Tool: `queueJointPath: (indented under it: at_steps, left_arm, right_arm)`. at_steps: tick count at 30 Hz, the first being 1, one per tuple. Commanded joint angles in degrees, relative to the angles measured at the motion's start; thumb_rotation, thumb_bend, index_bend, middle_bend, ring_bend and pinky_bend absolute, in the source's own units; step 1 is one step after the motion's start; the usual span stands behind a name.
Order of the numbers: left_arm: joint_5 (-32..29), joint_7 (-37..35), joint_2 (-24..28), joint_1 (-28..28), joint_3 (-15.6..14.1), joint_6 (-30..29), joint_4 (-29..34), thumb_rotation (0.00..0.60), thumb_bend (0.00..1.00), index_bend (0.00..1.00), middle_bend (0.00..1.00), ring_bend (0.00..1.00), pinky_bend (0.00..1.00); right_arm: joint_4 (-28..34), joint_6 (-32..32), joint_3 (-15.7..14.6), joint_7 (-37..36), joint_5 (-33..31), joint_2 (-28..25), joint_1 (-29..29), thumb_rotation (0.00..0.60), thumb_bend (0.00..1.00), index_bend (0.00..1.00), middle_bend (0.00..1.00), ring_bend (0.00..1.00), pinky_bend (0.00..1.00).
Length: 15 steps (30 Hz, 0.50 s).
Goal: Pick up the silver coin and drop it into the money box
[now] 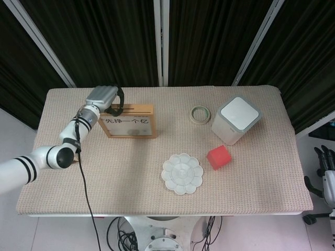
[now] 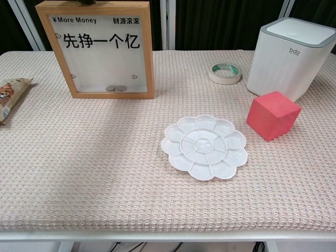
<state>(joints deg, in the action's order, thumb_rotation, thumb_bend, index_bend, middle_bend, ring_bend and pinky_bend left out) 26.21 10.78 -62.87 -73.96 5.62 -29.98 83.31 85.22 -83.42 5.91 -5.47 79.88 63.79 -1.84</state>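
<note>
L hand [image 1: 104,98] curled over top-left edge of wooden money box [image 2: 97,50], grip contents unclear, two silver coins [image 2: 116,88] lay inside box bottom, R hand [image 1: 325,175] hung off table's right edge, fingers apart, empty.

Head view: looking steeply down from high above on the whole table [image 1: 251,172], dark curtains behind. Chest view: set low and close at the near table edge, facing obliquely down across the table. Shared by both: money box [image 1: 129,121], palette [image 1: 181,173], red cube [image 1: 218,157], white bin [image 1: 235,119].
</note>
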Motion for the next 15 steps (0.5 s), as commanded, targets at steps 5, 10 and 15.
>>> queueJointPath:
  at_steps: [5, 10, 15]
  left_arm:
    - [1.3, -0.5, 0.6, 0.1, -0.3, 0.7, 0.5, 0.6, 0.4, 0.31, 0.21, 0.06, 0.13]
    - [1.7, -1.6, 1.2, 0.6, -0.2, 0.4, 1.3, 0.6, 0.4, 0.2, 0.2, 0.06, 0.13]
    - [3.4, -3.9, 3.6, 2.1, 2.2, -2.4, 4.8, 0.6, 0.4, 0.19, 0.2, 0.06, 0.13]
  right_arm:
    - [0.0, 0.0, 0.1, -0.1, 0.0, 0.0, 0.0, 0.6, 0.3, 0.0, 0.0, 0.0, 0.0]
    - [0.0, -0.1, 0.3, -0.6, -0.4, -0.1, 0.1, 0.6, 0.3, 0.0, 0.0, 0.0, 0.0]
    - [0.1, -0.2, 0.3, -0.5, -0.1, -0.2, 0.0, 0.6, 0.3, 0.0, 0.0, 0.0, 0.0]
